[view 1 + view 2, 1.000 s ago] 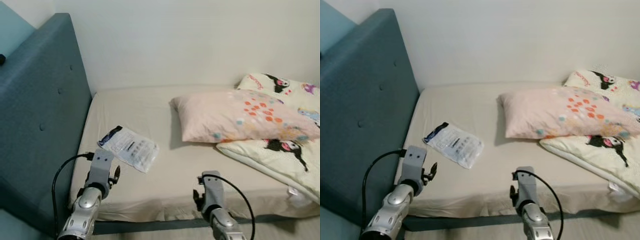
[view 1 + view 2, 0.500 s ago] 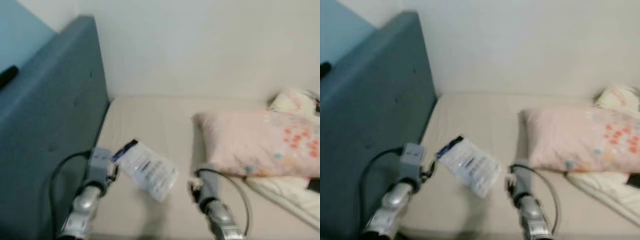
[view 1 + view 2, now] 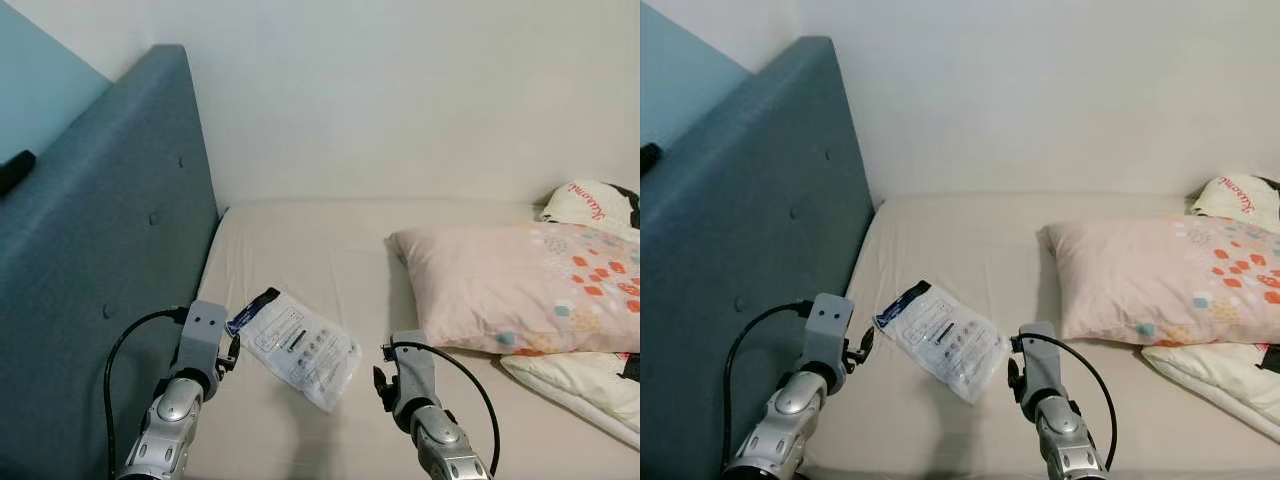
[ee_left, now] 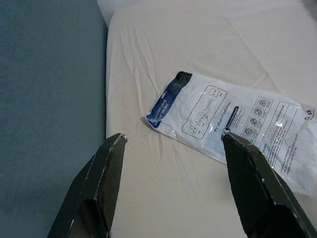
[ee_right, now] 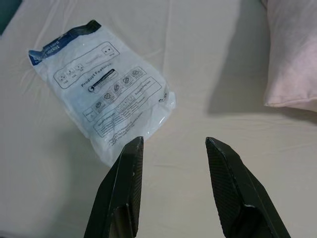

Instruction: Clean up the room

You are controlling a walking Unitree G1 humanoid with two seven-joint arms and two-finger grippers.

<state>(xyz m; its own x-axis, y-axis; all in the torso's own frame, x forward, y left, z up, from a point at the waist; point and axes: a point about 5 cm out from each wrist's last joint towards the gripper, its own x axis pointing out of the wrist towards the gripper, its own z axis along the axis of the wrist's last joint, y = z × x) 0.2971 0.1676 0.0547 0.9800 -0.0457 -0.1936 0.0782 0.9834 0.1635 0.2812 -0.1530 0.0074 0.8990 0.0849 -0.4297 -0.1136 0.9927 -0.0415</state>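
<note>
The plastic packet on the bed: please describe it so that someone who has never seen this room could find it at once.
Start at the blue-grey headboard and look onto the beige mattress beside it. There lies the plastic packet, flat on the sheet, between the headboard and the pink pillow. It alone is thin, white and glossy, with printed text and a dark blue corner.

White blue-edged packet (image 3: 297, 345), pink dotted pillow (image 3: 520, 285), teal headboard (image 3: 90, 270)
</note>
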